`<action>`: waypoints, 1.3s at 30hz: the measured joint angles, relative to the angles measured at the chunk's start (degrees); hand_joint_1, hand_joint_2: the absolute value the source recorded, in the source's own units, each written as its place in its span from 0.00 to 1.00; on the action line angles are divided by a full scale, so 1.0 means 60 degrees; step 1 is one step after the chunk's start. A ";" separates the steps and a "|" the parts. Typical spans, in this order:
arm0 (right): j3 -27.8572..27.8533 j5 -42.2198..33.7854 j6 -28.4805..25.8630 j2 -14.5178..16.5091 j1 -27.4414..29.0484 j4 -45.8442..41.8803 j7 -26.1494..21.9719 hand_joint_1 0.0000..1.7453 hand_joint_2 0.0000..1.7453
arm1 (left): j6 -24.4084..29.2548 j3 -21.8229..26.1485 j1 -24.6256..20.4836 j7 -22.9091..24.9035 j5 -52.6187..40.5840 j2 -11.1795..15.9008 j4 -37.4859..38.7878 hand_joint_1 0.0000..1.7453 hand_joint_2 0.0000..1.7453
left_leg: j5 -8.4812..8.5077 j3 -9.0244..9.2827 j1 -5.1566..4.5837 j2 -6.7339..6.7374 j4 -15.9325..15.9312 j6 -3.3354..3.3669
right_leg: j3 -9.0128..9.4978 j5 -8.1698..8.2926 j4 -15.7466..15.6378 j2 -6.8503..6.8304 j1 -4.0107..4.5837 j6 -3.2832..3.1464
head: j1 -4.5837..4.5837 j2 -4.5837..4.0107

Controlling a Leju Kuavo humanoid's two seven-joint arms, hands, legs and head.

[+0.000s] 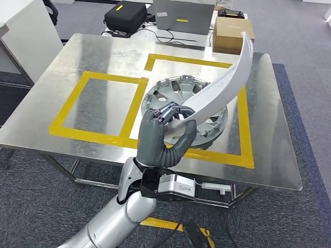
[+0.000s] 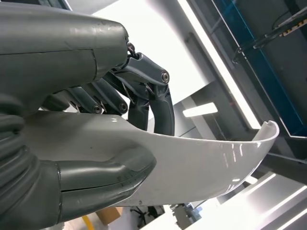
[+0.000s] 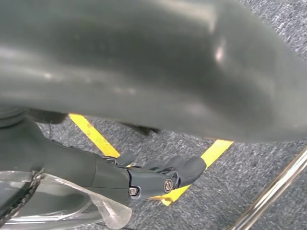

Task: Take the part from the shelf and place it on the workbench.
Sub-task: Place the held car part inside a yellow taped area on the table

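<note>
— Well, left robot hand (image 1: 158, 138)?
— Gripping curved white part (image 1: 222, 85) by one end, held above hubcap (image 1: 183, 93) inside right yellow square (image 1: 245, 129).
— Free counter (image 1: 273, 155)?
— Left square bare, near edge close.
— Right robot hand (image 3: 152, 179)?
— Low by carpet (image 3: 224, 191); cannot tell grip.

My head camera high, looking forward and down over the bench (image 1: 98, 57), left wrist camera close behind its hand (image 2: 72, 120) facing ceiling, right wrist camera floorward, only the first two share the curved white part (image 1: 230, 82).
</note>
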 joint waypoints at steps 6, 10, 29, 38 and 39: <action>0.0000 0.0000 0.0000 0.0000 -0.0034 0.0000 0.0000 0.00 0.00 | 0.0001 0.0000 -0.0003 0.0000 0.0000 0.0000 0.0000 1.00 1.00 | -0.0056 0.0014 -0.0060 -0.0023 0.0063 -0.0104 | 0.1268 0.1278 -0.2615 -0.0012 0.0031 -0.0116 | -0.0005 0.0000; 0.0001 0.0000 0.0000 0.0002 -0.0016 0.0000 0.0000 0.00 0.00 | 0.0001 0.0000 -0.0005 0.0000 -0.0001 0.0001 0.0000 1.00 1.00 | -0.0165 -0.0031 -0.0044 -0.0012 0.0186 -0.0279 | 0.1344 0.1307 -0.2742 0.0013 0.0033 -0.0316 | -0.0020 0.0000; 0.0001 0.0000 0.0000 0.0002 -0.0022 0.0000 0.0001 0.00 0.00 | 0.0002 0.0000 -0.0001 0.0000 0.0000 -0.0002 0.0000 1.00 1.00 | -0.0016 0.0055 0.0001 0.0005 -0.0035 -0.0001 | 0.0335 0.0234 -0.0756 0.0001 0.0016 -0.0044 | 0.0025 0.0000; 0.0001 0.0000 -0.0004 0.0004 -0.0024 0.0000 0.0001 0.00 0.00 | 0.0000 0.0000 -0.0002 0.0000 -0.0001 0.0001 0.0000 1.00 1.00 | -0.0072 0.0038 -0.0063 -0.0011 0.0053 -0.0177 | 0.1359 0.1247 -0.2726 -0.0002 0.0046 -0.0155 | 0.0021 0.0000; 0.0000 0.0000 -0.0003 0.0004 -0.0015 0.0000 0.0001 0.00 0.00 | -0.0001 0.0000 -0.0002 0.0000 -0.0001 0.0002 0.0000 1.00 1.00 | -0.0073 0.0036 -0.0053 -0.0008 0.0054 -0.0212 | 0.1351 0.1264 -0.2725 0.0006 0.0047 -0.0213 | 0.0018 0.0000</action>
